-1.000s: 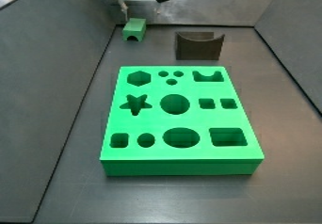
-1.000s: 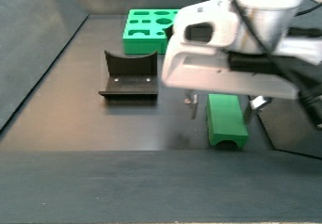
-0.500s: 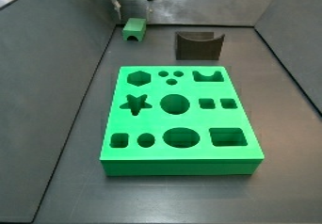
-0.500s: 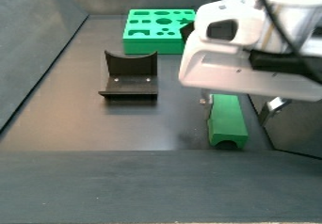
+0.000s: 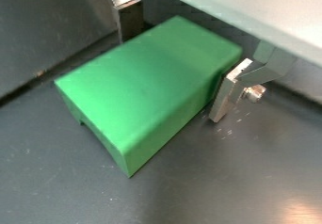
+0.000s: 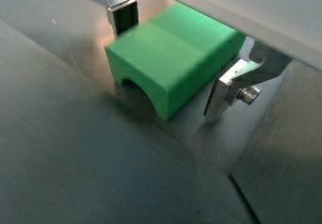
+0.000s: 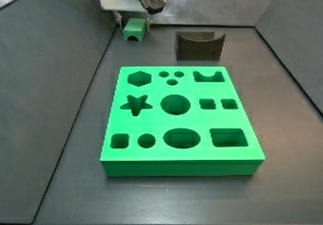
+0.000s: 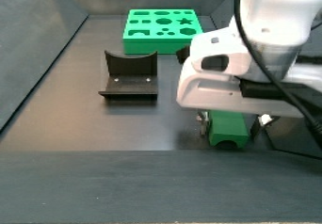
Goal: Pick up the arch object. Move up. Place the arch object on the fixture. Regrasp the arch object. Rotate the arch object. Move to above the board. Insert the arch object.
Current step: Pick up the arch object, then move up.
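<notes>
No text, label, brand, number or sign can be read in any view.

The gripper [image 6: 174,51] sits low over the arch object [image 6: 174,58], its two silver fingers [image 6: 232,83] spread apart, one on either side of the block. In both wrist views the fingers stand just beside the block's flanks (whether the pads actually touch cannot be told). In a side view the white wrist housing hangs directly above the arch object [image 8: 229,127].

Gripper [image 6: 176,63]: pale grey-white blocky housing with black cables trailing behind in a side view. Fingers [image 6: 233,85]: flat silver plates with dark pads, one carrying a round screw head.
</notes>
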Controlling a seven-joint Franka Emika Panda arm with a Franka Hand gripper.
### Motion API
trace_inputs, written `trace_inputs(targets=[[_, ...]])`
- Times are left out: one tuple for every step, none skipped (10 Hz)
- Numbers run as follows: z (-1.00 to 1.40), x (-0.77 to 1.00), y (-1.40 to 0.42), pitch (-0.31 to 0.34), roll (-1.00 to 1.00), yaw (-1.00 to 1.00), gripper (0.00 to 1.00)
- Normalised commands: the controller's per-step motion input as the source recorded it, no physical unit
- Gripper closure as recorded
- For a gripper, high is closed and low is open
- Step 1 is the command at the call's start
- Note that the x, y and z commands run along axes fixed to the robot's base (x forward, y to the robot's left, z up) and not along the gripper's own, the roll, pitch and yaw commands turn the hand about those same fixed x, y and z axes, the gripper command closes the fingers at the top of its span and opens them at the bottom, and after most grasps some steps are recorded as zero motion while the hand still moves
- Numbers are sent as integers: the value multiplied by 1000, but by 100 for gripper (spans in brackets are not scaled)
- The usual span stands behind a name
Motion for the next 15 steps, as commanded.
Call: trace_inputs(targets=[[0,-60,0,-51,-19,0,0],[0,0,0,-7,0,0,0],[0,0,0,0,0,0,100],[0,0,0,0,0,0,100],[0,0,0,0,0,0,100],[0,0,0,0,0,0,100],[0,0,0,0,0,0,100],[0,0,0,0,0,0,100],[0,0,0,0,0,0,100],[0,0,0,0,0,0,100],[0,0,0,0,0,0,100],[0,0,0,0,0,0,100],[0,0,0,0,0,0,100],[833,0,0,0,0,0,100],[787,-31,-48,22,-11,33,100]])
